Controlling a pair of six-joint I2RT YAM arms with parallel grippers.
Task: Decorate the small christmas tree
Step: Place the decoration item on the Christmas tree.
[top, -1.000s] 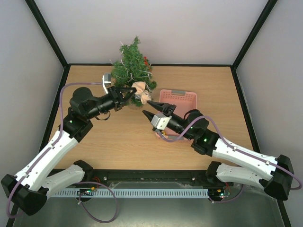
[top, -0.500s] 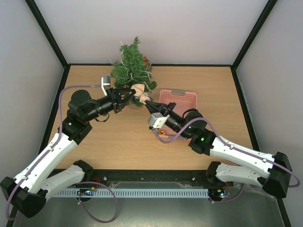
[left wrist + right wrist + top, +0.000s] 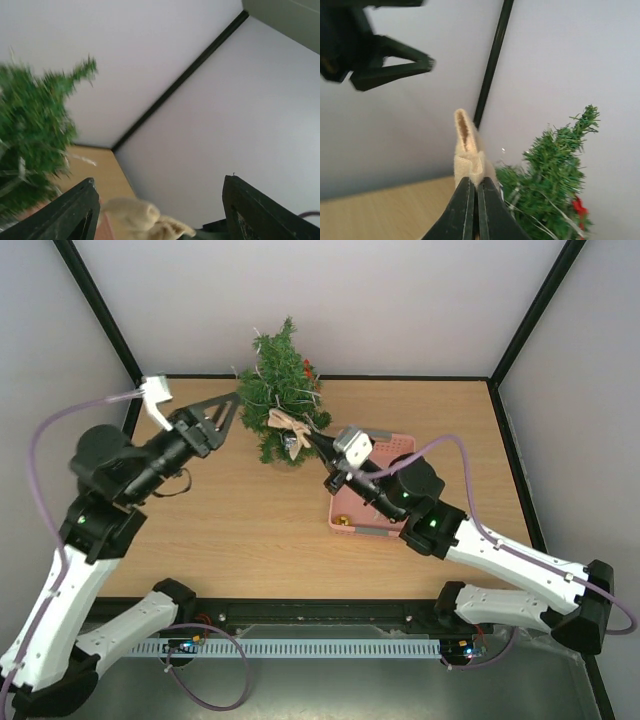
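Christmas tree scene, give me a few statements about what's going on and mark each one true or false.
1. The right gripper is shut on the beige bow. True.
2. The left gripper is clamped on a branch. False: it is open, beside the tree.
3. The small christmas tree lies on its side. False: it stands upright.
4. The pink basket sits on the right arm's side of the tree. True.

Right hand (image 3: 312, 440), bow (image 3: 285, 423) block tree (image 3: 280, 375) front; left hand (image 3: 232, 418) crowds left side.
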